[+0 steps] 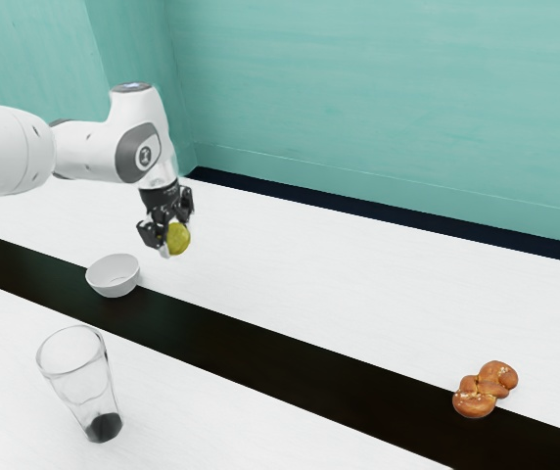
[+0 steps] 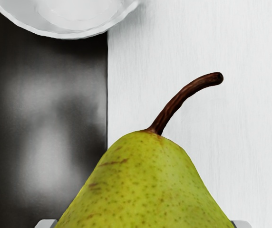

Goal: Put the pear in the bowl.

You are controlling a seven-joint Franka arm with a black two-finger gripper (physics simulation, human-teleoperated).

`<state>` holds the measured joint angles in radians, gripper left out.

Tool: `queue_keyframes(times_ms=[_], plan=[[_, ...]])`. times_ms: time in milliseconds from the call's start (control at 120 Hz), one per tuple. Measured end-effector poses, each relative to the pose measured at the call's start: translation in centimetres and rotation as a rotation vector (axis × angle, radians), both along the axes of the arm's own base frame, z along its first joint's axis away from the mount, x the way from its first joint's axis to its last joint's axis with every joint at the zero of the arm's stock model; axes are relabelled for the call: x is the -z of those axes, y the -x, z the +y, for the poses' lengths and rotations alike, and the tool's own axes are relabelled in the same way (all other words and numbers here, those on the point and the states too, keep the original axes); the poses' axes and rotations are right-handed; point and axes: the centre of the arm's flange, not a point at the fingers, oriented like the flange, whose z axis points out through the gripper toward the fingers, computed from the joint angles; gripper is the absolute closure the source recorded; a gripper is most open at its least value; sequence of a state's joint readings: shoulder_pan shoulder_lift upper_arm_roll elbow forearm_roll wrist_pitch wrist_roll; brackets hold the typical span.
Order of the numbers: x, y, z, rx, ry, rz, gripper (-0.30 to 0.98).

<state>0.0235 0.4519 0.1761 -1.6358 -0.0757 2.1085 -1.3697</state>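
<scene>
My black gripper [image 1: 169, 237] is shut on the green pear [image 1: 177, 239], holding it above the table, beside and higher than the white bowl [image 1: 114, 275] in the exterior view. In the wrist view the pear [image 2: 145, 190] is large and close, its brown stem pointing away from the hand, with a fingertip edge at either side of it. Part of the bowl [image 2: 74, 34] is visible beyond the stem, apart from the pear. The bowl stands on the dark strip and the white surface next to it.
A clear glass [image 1: 82, 382] stands on the near white part of the table [image 1: 358, 284]. A pretzel-like pastry [image 1: 486, 389] lies toward the exterior view's right, at the dark strip [image 1: 290, 356]. A teal wall [image 1: 388, 98] rises behind the table.
</scene>
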Motion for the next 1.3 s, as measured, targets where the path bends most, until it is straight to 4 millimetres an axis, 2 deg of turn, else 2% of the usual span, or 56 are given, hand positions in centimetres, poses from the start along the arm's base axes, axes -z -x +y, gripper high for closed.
queue_keyframes(times_ms=[75, 200, 275, 425, 575, 708, 817, 958, 1142, 1300], plan=[[0.1, 0.4, 3.2, -0.029, 0.000, 0.005, 0.36], [0.2, 1.4, 7.2, -0.053, 0.002, 0.013, 0.36], [0.3, 2.0, 8.7, -0.055, 0.001, 0.021, 0.35], [2.2, 3.9, 9.5, -0.037, 0.008, 0.069, 0.34], [2.8, 5.4, 10.8, -0.030, 0.006, 0.088, 0.34], [3.5, 4.2, 12.3, -0.021, -0.015, 0.087, 0.34], [5.1, 3.0, 12.8, -0.005, -0.026, 0.098, 0.34], [6.3, 2.7, 13.3, 0.005, -0.026, 0.112, 0.33], [6.0, 2.6, 13.3, 0.016, -0.019, 0.103, 0.16], [4.9, 2.7, 12.6, 0.035, -0.010, 0.097, 0.08]])
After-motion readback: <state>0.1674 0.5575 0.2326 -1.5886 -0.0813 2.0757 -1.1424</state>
